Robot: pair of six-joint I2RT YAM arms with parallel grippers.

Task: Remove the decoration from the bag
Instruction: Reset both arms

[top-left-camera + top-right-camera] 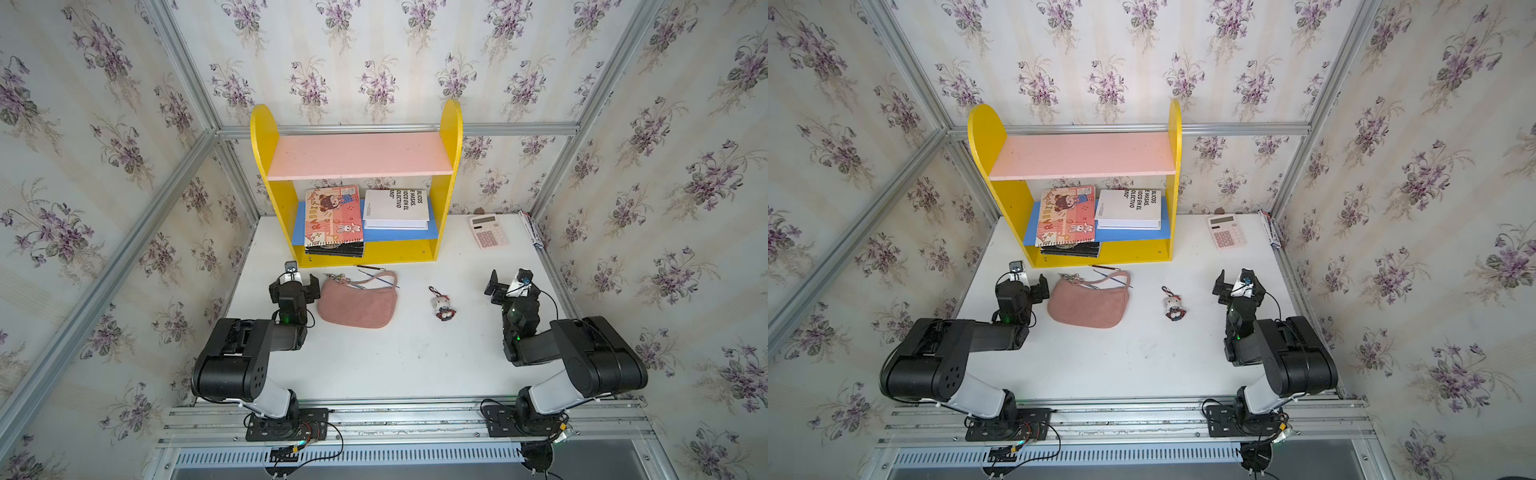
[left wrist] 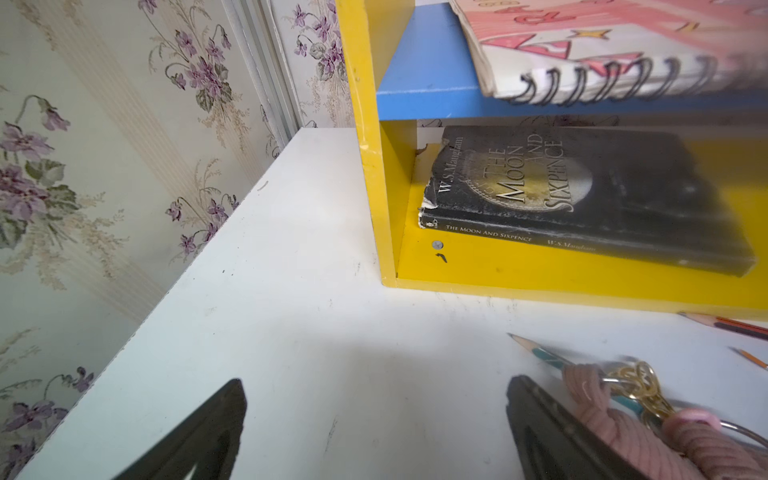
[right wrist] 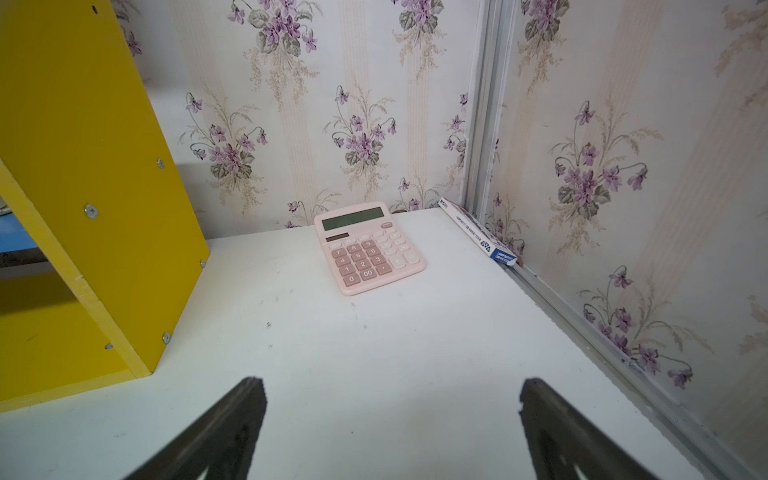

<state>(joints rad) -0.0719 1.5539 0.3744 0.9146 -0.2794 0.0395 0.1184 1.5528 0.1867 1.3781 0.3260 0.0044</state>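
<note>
Decoration point(image 1: 443, 306) on table point(image 1: 395, 365), well apart from bag point(image 1: 357, 305); left gripper point(image 1: 294, 280) beside bag, jaws wide.

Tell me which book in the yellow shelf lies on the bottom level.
The black Moon and Sixpence paperback; the spiral notebook and white book lie on the blue board above.

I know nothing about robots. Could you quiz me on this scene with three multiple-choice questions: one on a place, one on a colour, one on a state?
1. Where does the decoration lie?
A) clipped to the bag
B) on the table, between the bag and the right gripper
C) inside the bag

2. What colour is the calculator?
A) black
B) green
C) pink

3. How is the right gripper?
A) open and empty
B) shut on the decoration
C) shut on the bag

Answers:
1 B: it lies on bare table, apart from the bag.
2 C: its case is pale pink.
3 A: the right wrist view shows its jaws wide apart with nothing between them.
</note>
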